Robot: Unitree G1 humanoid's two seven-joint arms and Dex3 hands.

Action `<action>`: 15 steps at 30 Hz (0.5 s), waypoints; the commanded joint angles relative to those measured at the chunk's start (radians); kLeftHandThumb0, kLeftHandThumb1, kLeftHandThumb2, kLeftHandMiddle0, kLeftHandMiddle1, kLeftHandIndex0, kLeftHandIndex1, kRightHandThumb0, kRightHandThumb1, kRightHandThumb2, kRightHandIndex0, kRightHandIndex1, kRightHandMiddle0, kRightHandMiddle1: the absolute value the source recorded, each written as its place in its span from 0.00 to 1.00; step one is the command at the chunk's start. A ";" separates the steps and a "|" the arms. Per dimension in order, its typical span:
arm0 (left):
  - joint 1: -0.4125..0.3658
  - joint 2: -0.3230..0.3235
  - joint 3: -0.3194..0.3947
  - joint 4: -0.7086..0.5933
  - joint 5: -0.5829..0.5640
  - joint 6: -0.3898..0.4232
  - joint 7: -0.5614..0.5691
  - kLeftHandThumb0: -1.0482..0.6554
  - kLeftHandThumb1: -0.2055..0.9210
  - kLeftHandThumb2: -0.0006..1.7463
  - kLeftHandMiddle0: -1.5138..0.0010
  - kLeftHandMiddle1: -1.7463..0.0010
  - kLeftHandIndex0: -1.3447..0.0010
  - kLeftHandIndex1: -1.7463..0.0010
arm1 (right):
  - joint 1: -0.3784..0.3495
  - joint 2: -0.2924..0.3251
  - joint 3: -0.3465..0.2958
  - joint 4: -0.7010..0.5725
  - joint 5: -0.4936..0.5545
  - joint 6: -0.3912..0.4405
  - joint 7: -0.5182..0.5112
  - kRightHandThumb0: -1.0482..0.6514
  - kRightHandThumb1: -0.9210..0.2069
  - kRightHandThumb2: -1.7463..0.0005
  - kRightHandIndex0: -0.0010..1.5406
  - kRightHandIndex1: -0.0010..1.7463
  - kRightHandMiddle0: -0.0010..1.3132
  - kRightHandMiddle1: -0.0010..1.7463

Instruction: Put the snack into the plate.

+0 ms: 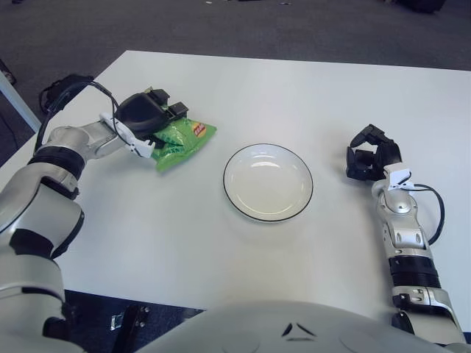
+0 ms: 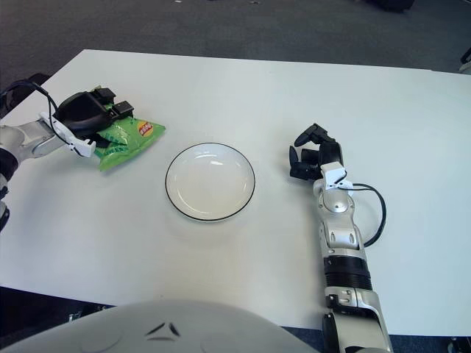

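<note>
Snack (image 1: 180, 138): green bag, gripped at one end by left robot hand (image 1: 145, 118), left of plate (image 1: 268, 182) on bench (image 1: 243, 88). Risk: thin-edge grip may slip, dropping bag short of plate. Right robot hand (image 1: 372, 156) idle right of plate, fingers curled, empty.

Two views come from a pair of cameras set side by side on the robot's head. Both look forward and steeply down onto a white table (image 1: 221, 243), from close enough that the robot's own chest fills the bottom edge. The table's far edge and dark floor beyond show at the top. Both views share nearly the whole scene: the plate (image 1: 268, 182) near the middle, the left hand (image 1: 144, 118) on the left side, the right hand (image 2: 314, 157) on the right side. In the right eye view everything sits shifted leftward, so less of the left arm shows.
</note>
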 commanded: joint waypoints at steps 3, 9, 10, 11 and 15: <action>-0.052 0.017 0.073 -0.055 -0.097 -0.052 -0.109 0.62 0.17 0.93 0.39 0.12 0.52 0.00 | 0.082 0.041 0.015 0.069 0.002 0.046 0.010 0.33 0.54 0.24 0.88 1.00 0.47 1.00; 0.011 0.034 0.232 -0.312 -0.283 0.010 -0.316 0.62 0.19 0.93 0.42 0.08 0.53 0.00 | 0.075 0.038 0.015 0.082 0.002 0.039 0.014 0.33 0.54 0.24 0.88 1.00 0.47 1.00; 0.026 0.036 0.253 -0.358 -0.300 0.029 -0.336 0.62 0.20 0.93 0.43 0.07 0.54 0.00 | 0.074 0.037 0.015 0.084 0.002 0.038 0.014 0.33 0.54 0.24 0.88 1.00 0.47 1.00; 0.038 0.033 0.271 -0.392 -0.310 0.048 -0.346 0.62 0.22 0.92 0.45 0.05 0.55 0.00 | 0.073 0.037 0.015 0.087 0.002 0.037 0.014 0.33 0.54 0.24 0.88 1.00 0.47 1.00; 0.057 -0.005 0.324 -0.425 -0.333 0.097 -0.330 0.61 0.21 0.94 0.46 0.01 0.54 0.00 | 0.068 0.036 0.016 0.096 0.000 0.034 0.014 0.33 0.55 0.24 0.88 1.00 0.47 1.00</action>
